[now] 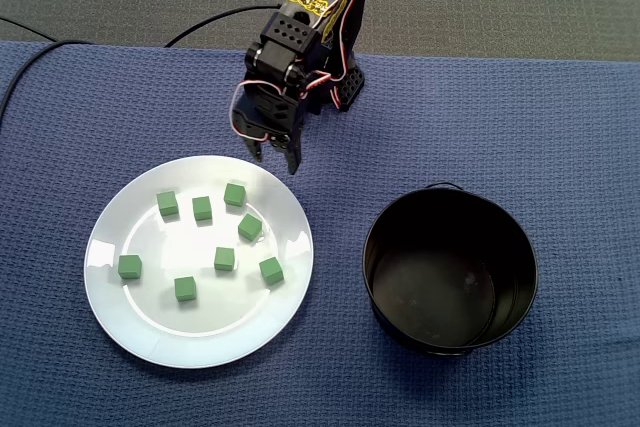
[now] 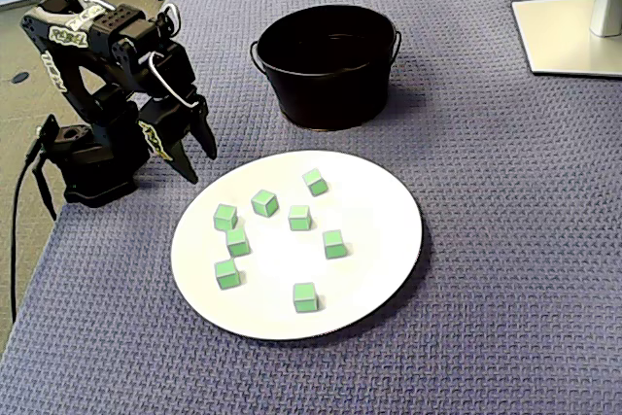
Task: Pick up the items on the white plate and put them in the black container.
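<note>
Claw (image 1: 276, 159): in a fixed view we see it released, upper centre.
White plate (image 1: 200, 332): lower left, holding eight green cubes (image 1: 224, 259).
Black container (image 1: 440, 217): lower right.

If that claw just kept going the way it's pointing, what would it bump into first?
The gripper points down, so likely the blue cloth just beside the white plate, or its rim; depth is unclear.
</note>
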